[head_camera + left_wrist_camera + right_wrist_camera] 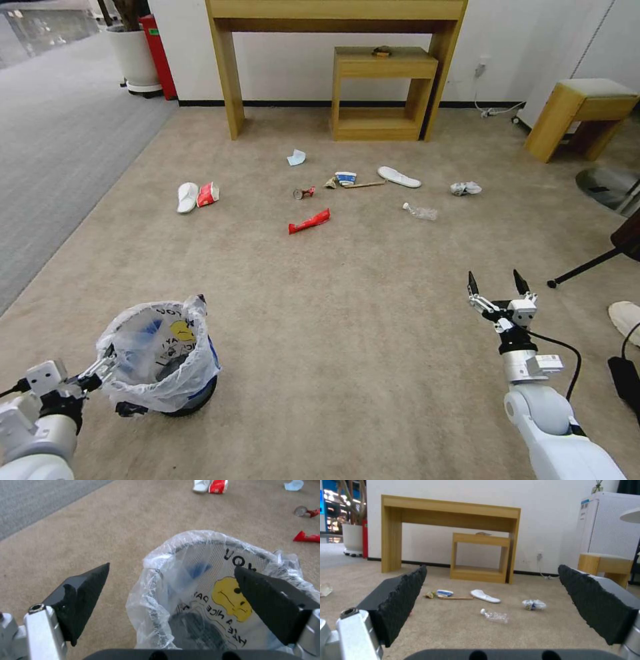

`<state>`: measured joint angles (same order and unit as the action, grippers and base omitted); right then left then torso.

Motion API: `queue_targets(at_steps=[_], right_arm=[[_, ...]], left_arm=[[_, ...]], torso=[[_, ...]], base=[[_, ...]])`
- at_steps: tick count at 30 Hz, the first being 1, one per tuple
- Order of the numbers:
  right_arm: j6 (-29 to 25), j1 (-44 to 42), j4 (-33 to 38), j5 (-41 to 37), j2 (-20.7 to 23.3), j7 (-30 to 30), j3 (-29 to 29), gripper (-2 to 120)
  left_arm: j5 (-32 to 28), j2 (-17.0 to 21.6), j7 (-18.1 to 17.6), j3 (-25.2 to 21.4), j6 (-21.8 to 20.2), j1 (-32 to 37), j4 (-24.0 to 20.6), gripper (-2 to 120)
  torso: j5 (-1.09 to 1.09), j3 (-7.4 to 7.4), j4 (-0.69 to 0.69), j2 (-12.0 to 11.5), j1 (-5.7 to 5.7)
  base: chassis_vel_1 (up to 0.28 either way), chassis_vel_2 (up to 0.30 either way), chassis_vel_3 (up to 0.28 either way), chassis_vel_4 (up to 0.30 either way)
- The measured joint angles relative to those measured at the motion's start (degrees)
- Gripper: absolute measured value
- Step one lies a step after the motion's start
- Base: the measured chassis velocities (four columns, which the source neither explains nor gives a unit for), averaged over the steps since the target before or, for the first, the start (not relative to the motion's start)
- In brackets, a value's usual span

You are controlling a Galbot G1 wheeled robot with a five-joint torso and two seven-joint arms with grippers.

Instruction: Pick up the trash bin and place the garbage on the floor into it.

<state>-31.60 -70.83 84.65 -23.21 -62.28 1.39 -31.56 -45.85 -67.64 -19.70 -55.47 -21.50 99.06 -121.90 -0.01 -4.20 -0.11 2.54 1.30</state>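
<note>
The trash bin [160, 363] stands on the beige floor [333, 313] at about eight o'clock from the middle of my head view, its bag-covered rim between the spread fingers of my left gripper [171, 590], one finger [83, 597] outside the rim, the other over the mouth, neither clamped yet. My right gripper [497, 283] hovers at four o'clock, jaws wide and holding nothing. Farther out, toward twelve o'clock, garbage lies scattered: a red wrapper [309, 221], a crushed can [303, 193], a clear bottle [495, 616] and a white slipper [399, 177].
</note>
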Motion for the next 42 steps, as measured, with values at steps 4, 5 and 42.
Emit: queue_targets(at_steps=[4, 5, 42], right_arm=[[-0.10, -0.03, -0.13, 0.00, 0.18, 0.05, 0.02, 100], [-0.15, -0.06, -0.19, 0.00, 0.23, 0.07, 0.02, 100], [-1.09, 0.07, -2.05, 0.73, -0.15, 0.29, 0.16, 100]], left_arm=[[-3.75, 2.64, -2.40, 0.37, -1.51, 0.34, -0.65, 98], [-5.43, 3.63, -3.33, 0.40, -2.27, 0.39, -0.90, 98], [-27.69, 23.39, -14.24, 0.64, -8.37, -4.07, 7.26, 98]], torso=[[0.00, 0.00, 0.00, 0.00, 0.00], [0.00, 0.00, 0.00, 0.00, 0.00], [0.01, 0.00, 0.00, 0.00, 0.00]], base=[[0.000, 0.000, 0.000, 0.000], [0.000, 0.000, 0.000, 0.000], [0.000, 0.000, 0.000, 0.000]])
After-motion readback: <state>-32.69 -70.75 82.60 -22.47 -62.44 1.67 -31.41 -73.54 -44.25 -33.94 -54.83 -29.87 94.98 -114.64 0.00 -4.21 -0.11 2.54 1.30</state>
